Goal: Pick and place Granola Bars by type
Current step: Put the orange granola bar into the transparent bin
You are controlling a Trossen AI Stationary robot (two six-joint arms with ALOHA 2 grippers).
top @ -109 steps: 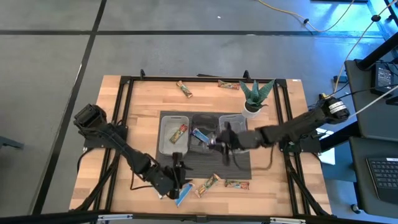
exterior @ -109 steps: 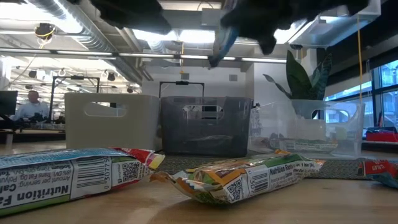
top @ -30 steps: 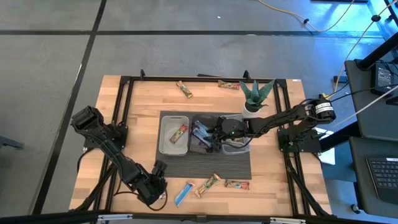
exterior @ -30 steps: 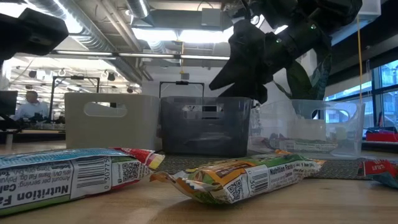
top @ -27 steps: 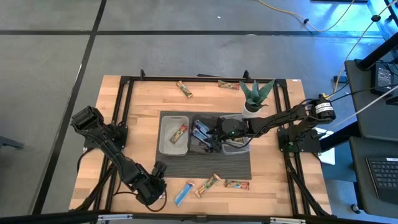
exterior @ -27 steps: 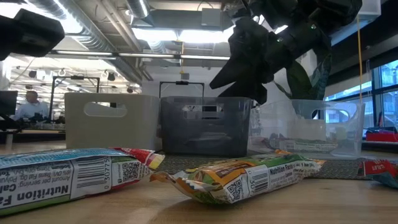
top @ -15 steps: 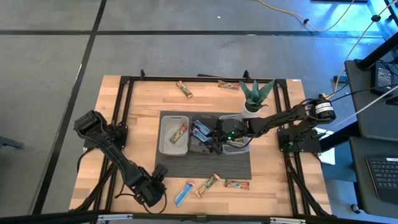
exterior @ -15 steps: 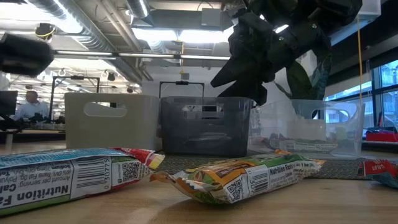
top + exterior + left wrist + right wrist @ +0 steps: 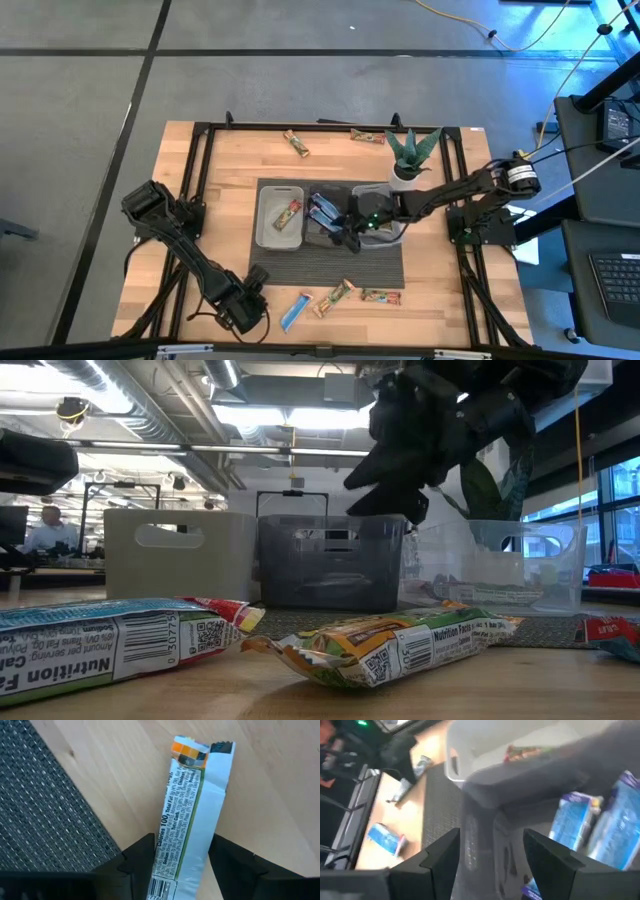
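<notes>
Since earlier frame, left gripper (image 9: 180, 870) moves left and down to just over table, fingers spread astride blue bar (image 9: 190, 815): you line up pick. Right gripper (image 9: 345, 235), spread and empty, hovers at middle bin (image 9: 326, 238) holding blue bars.

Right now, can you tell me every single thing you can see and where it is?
Table: one, wooden, under everything.
Mat: one, dark, mid-table.
Bins: three in a row on the mat; pale bin, grey bin, clear bin.
Plant: one, green, white pot, behind the clear bin.
Granola Bars: two tan at the far edge; one tan in the pale bin; blue ones in the grey bin; near blue bar and two tan at the near edge.
Person: one, far off in the room.
Left gripper: open, either side of the near blue bar.
Right gripper: open, over the grey bin.
</notes>
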